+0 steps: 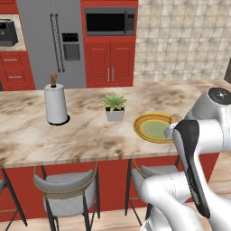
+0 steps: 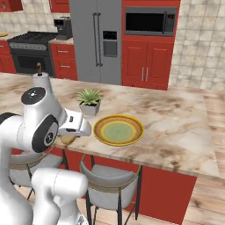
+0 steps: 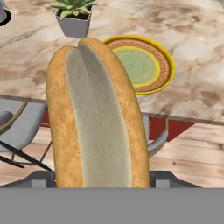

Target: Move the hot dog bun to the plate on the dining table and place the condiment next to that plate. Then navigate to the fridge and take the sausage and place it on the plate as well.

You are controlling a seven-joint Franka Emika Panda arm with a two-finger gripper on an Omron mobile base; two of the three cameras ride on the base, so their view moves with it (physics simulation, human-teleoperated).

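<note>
Dining table [image 2: 184, 132] with plate [image 2: 118, 130] — end effector [image 3: 101, 181] grasping hot dog bun [image 3: 94, 118], fingertips hidden

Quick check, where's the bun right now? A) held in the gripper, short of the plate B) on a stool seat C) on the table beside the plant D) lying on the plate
A: in the hand view the bun stands between the gripper fingers, with the plate bare on the table beyond it.
</note>
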